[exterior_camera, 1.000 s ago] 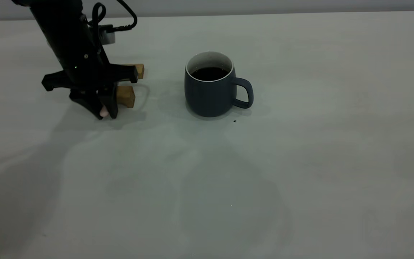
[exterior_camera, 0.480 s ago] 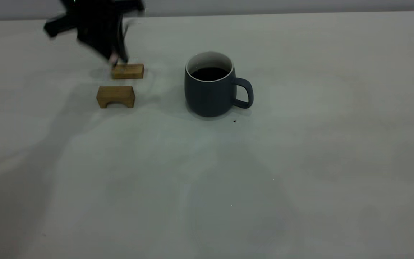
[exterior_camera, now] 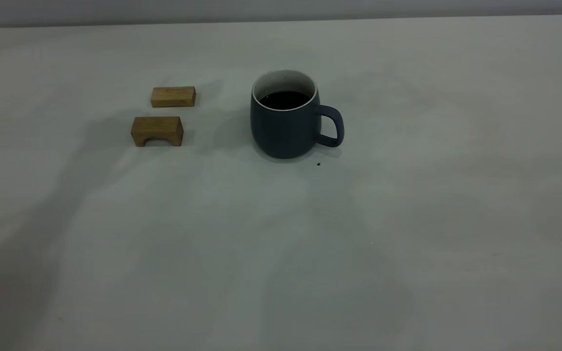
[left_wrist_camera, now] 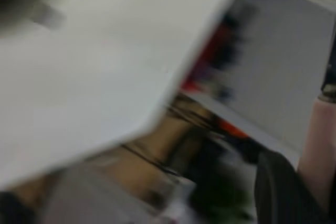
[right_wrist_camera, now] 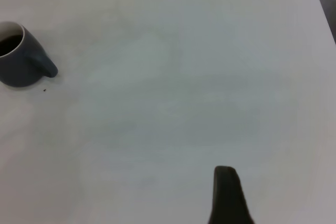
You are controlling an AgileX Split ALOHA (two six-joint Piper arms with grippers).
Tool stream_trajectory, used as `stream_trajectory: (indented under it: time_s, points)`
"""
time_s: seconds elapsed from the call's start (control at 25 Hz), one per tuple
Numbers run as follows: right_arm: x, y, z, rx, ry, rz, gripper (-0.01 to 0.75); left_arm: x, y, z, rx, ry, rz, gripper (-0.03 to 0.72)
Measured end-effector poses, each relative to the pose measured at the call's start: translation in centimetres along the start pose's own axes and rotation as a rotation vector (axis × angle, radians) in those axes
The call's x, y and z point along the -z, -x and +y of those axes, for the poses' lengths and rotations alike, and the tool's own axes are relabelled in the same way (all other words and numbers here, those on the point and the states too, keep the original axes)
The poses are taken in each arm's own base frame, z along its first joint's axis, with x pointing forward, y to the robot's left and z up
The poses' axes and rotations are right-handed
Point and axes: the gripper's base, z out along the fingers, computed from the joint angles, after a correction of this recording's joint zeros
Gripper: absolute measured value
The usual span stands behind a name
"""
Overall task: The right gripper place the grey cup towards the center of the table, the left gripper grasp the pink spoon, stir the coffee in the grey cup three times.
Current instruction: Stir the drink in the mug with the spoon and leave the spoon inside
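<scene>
Grey cup [exterior_camera: 285, 122] with coffee [exterior_camera: 285, 99] stands on table [exterior_camera: 408, 219], well apart from right tool [right_wrist_camera: 227, 195]; only one finger shows, gripper open. Left tool out of exterior view; blurred pink spoon [left_wrist_camera: 317, 145] at its wrist view's edge, grip unclear.

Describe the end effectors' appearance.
Little shows. The right end effector appears only as one matte black, round-ended tip. The left end effector is a blurred dark rounded shape. No cables or markings are visible; neither arm is in the exterior view.
</scene>
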Motion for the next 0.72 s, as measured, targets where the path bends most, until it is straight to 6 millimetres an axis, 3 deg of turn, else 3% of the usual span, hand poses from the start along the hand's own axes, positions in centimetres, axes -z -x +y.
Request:
stream_trajectory:
  time_s: [0.28,0.72]
  points:
    - [0.0,0.0,0.0,0.000,0.000,0.000,0.543,0.1,-0.7,-2.7,0.247,-0.283,0.093,0.156]
    - [0.0,0.0,0.0,0.000,0.000,0.000,0.543,-1.1,-0.6,-3.1,0.674,-0.282,0.078,0.156]
